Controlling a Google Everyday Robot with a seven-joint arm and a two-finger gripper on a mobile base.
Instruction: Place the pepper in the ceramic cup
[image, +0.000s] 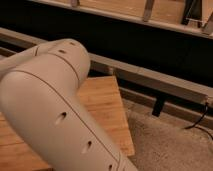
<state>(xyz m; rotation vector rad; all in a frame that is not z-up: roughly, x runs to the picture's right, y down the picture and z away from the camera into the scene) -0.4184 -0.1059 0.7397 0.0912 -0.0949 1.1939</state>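
Observation:
My own white arm (55, 110) fills the left and middle of the camera view, close to the lens. It hides most of the wooden table (107, 107) behind it. The gripper is out of view. The pepper is hidden or out of view. The ceramic cup is hidden or out of view.
The wooden table's right edge and near corner (125, 142) show beside the arm. Right of it lies speckled grey floor (170, 145). A dark wall with a grey rail (160, 82) runs along the back. A black cable (200, 120) lies at the far right.

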